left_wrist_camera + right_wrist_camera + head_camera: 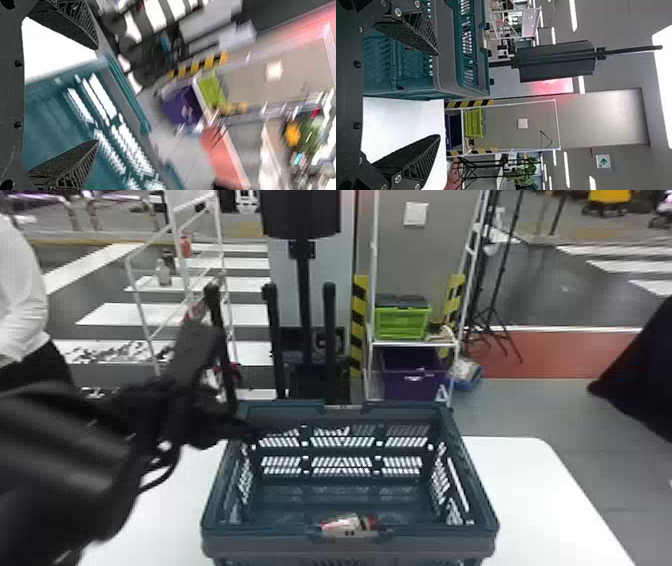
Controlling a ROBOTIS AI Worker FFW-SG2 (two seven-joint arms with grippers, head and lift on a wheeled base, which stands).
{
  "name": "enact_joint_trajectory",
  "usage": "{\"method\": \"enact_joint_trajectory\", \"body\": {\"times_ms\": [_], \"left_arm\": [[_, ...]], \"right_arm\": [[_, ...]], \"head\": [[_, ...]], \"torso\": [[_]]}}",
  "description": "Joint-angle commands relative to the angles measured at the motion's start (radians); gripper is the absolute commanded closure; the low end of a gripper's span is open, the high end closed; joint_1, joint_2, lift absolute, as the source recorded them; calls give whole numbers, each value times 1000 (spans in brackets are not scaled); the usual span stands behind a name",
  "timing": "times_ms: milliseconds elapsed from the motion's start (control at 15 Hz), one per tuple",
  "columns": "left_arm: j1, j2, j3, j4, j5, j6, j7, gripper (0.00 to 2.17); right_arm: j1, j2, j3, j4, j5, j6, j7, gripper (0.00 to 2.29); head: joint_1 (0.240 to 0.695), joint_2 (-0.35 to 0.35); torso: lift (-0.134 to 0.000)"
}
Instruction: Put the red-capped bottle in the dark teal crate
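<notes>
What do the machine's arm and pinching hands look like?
The left arm is black and rounded, with thin black cables looping beside it. The left gripper and right gripper each have two black, tapering fingers with ribbed, lattice-like sides; silvery screws dot the right.

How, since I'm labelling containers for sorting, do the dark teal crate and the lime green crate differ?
Colour: the dark teal crate is a deep blue-green, the lime green crate a bright yellow-green.
Top: the teal crate is open, showing its slotted inside walls; the green crate has a dark cover or object across its top.
Place: the teal crate stands on the white table, the green crate on a white-framed shelf beyond.
Both stand upright.
</notes>
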Motion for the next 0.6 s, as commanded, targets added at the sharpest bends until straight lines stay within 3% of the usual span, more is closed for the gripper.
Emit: {"method": "enact_joint_trajectory", "body": {"times_ms": [0,133,200,333,533], "left_arm": [[243,3,166,-247,82,1,144,33],[463,-28,286,-395,138,-79,292,33],[564,-63,331,-429,141,-192,318,33],[768,-169,430,-466,199,-462,318,33],[1003,-235,424,-365,214,-938,339,36]], "right_arm": [[0,-9,-2,-2,-4,0,-1,151],[-2,-16,-2,-4,-9,0,1,151],[-2,-21,-2,-5,-10,0,-1,151],[-2,-27,1,-7,-10,0,1,151],[-5,-35,4,-5,-10,3,1,151]], "head": [[499,0],[499,0],[499,0],[499,0],[499,0]], "torso": [[0],[0],[0],[0],[0]]}}
